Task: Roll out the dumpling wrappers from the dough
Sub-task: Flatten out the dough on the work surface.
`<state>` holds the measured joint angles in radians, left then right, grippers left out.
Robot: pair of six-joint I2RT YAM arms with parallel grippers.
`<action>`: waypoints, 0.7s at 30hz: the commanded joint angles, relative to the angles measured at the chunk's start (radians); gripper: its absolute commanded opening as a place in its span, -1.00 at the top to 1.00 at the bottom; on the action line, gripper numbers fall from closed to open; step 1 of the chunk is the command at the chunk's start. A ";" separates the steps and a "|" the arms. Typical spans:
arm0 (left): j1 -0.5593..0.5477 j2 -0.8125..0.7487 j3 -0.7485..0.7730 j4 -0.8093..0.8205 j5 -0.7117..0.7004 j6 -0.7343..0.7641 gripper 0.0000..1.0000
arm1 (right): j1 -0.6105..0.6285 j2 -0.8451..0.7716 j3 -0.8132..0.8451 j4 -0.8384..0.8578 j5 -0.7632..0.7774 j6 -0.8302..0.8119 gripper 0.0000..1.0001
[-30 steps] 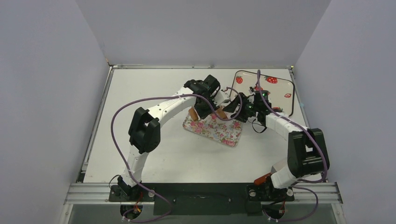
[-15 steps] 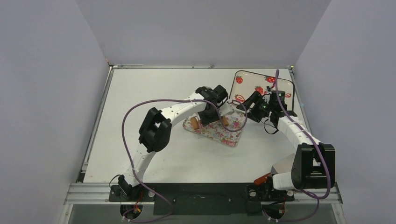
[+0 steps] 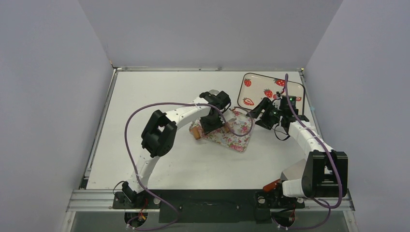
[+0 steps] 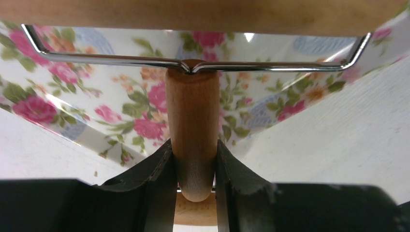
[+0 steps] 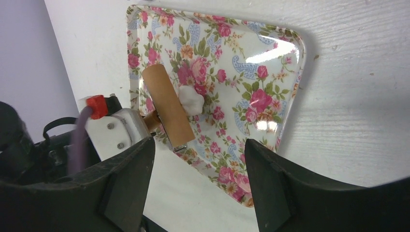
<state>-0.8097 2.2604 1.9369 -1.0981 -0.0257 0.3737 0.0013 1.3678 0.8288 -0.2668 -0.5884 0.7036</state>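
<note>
1. Left gripper is clamping the handle of the brown wooden roller, lower centre of the left wrist view.
2. Right gripper is hovering, jaws apart, holding nothing.
3. Small white dough lump is lying on the rectangular floral tray, left of centre, touching the roller barrel.
4. Flattening is judged the step in hand; the next move is calling for pressing the barrel across the lump.
</note>
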 commanded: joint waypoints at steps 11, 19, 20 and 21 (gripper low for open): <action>0.012 -0.038 0.024 0.006 -0.070 0.002 1.00 | 0.002 -0.063 0.018 0.010 -0.016 -0.022 -0.27; -0.032 0.046 0.258 -0.094 -0.093 0.023 1.00 | -0.033 -0.091 0.017 -0.014 -0.009 -0.030 -0.27; -0.032 0.060 0.277 -0.119 -0.091 0.023 1.00 | -0.035 -0.096 0.017 -0.016 -0.008 -0.029 -0.27; -0.031 0.079 0.295 -0.125 -0.094 0.022 1.00 | -0.037 -0.098 0.019 -0.018 -0.007 -0.030 -0.27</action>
<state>-0.8326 2.2700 2.1288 -1.1545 -0.1062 0.3813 -0.0280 1.3087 0.8288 -0.2901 -0.5941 0.6903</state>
